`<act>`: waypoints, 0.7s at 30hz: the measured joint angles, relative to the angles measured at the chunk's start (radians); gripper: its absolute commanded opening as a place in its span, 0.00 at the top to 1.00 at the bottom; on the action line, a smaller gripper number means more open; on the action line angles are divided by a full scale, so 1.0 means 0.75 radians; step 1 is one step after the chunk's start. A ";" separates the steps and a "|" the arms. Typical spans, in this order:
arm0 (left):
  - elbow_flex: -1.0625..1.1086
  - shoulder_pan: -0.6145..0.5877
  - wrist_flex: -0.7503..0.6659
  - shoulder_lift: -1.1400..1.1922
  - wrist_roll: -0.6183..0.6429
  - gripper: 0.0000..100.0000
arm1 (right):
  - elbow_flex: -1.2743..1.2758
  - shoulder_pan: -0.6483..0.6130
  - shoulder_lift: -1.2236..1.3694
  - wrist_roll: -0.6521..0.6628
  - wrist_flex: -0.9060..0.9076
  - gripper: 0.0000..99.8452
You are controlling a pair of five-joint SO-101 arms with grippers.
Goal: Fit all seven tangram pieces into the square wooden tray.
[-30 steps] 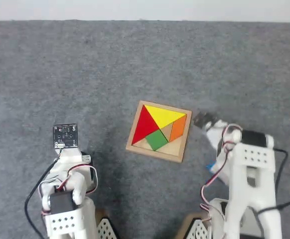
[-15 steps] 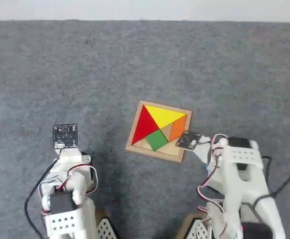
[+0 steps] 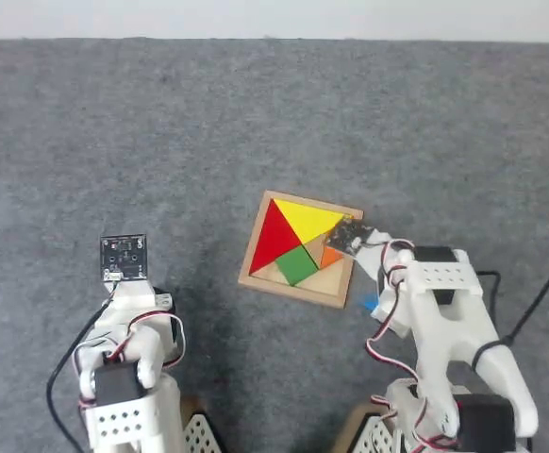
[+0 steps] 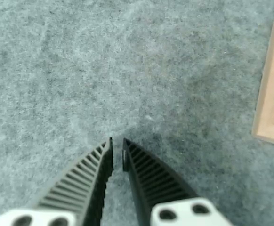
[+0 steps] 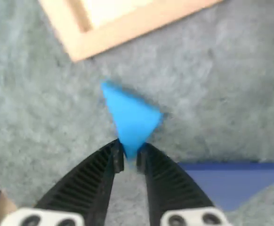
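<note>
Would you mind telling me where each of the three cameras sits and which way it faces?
High view: fixed overhead, looking down on the mat, the tray, the left arm and the right arm.
Left wrist view: on the left arm, looking down past the left gripper at mat and tray.
Right wrist view: on the right arm, looking down past the right gripper, shut on the light blue triangle near the tray.
Shared: all show the tray.

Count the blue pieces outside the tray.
2: a light blue triangle pinched by the right gripper, and a darker blue piece on the carpet beside it. Others may be hidden.
</note>
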 measured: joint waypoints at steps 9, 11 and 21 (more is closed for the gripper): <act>0.000 0.000 0.000 0.000 0.000 0.96 | -0.096 -0.002 0.002 -0.125 0.000 0.97; 0.000 0.000 0.000 0.000 0.000 0.96 | -0.117 -0.002 0.002 -0.131 0.018 0.95; 0.000 0.000 0.000 0.000 0.000 0.96 | -0.252 -0.051 0.002 -0.141 0.076 0.76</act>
